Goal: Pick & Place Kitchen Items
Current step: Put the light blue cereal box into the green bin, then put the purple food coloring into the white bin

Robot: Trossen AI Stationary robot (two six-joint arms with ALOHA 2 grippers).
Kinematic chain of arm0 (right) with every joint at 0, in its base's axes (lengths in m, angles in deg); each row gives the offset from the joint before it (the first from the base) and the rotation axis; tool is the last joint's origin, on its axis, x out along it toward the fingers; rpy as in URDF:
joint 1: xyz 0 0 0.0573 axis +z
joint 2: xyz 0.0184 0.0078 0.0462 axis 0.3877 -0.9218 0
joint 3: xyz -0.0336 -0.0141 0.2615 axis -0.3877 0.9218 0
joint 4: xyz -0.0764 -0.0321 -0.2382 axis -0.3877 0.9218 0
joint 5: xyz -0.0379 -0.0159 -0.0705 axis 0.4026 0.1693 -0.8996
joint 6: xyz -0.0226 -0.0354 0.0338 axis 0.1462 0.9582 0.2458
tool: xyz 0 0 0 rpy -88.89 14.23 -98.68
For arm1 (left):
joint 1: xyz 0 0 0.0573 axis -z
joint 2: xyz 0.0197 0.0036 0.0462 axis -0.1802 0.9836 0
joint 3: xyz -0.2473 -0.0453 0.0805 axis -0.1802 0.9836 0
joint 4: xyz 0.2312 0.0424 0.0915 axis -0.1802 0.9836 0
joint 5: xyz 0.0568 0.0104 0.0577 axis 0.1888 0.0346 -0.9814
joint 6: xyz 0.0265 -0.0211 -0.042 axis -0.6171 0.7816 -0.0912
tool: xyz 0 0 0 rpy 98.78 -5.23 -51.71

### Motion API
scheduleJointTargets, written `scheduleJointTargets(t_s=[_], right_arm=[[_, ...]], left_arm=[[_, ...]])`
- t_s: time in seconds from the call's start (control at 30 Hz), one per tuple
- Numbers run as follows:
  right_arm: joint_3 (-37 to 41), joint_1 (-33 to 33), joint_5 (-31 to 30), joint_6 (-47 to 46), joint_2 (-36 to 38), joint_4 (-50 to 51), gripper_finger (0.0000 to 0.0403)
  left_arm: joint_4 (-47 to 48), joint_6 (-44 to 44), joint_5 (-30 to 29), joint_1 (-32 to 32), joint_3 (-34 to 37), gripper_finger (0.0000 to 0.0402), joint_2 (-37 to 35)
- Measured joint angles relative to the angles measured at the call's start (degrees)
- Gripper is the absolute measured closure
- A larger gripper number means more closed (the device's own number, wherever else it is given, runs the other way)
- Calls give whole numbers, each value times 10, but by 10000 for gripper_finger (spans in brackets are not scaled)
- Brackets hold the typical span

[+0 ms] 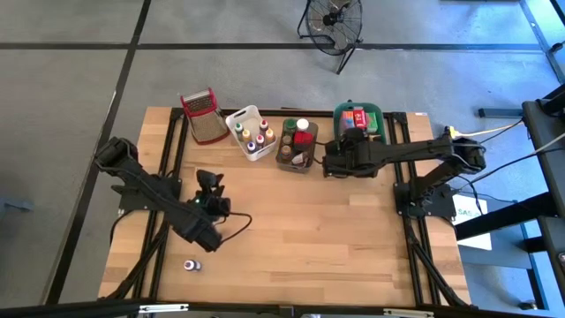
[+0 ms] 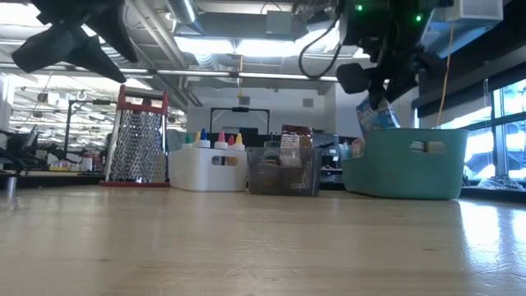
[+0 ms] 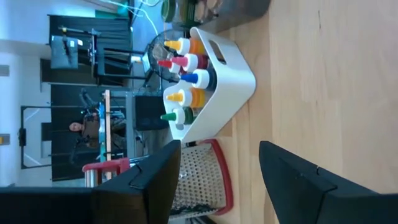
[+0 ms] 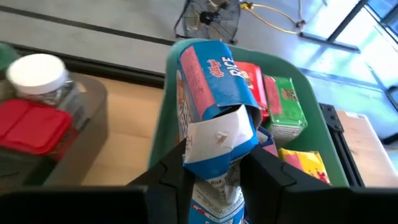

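The right gripper (image 4: 214,171) pinches a small blue cereal box (image 4: 214,99) between its 2 fingers, over the green tub (image 4: 163,118) at the upper right of the table in the high view. The box is blue with a pink-red side panel, white lettering and a torn, crumpled white flap at its end. Red, green and yellow boxes (image 4: 283,102) lie inside the tub. The left gripper (image 1: 209,183) hovers at centre left, its fingers apart and holding nothing. A tiny bottle (image 1: 191,265) stands alone at lower left.

Bright ceiling glare, soft blur at tabletop height
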Motion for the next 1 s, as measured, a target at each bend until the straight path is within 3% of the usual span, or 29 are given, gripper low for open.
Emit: scheduleJointTargets(t_s=[0.3, 0.6, 1.0], right_arm=[[28, -31, 0, -10, 0, -29, 290], [48, -60, 30, 56, 0, -90, 286], [48, -70, 45, 90, 0, -112, 186]], left_arm=[[0, 22, -8, 20, 0, 190, 0], [0, 32, -8, 29, 0, 190, 0], [-3, 32, -5, 29, 0, 190, 0]])
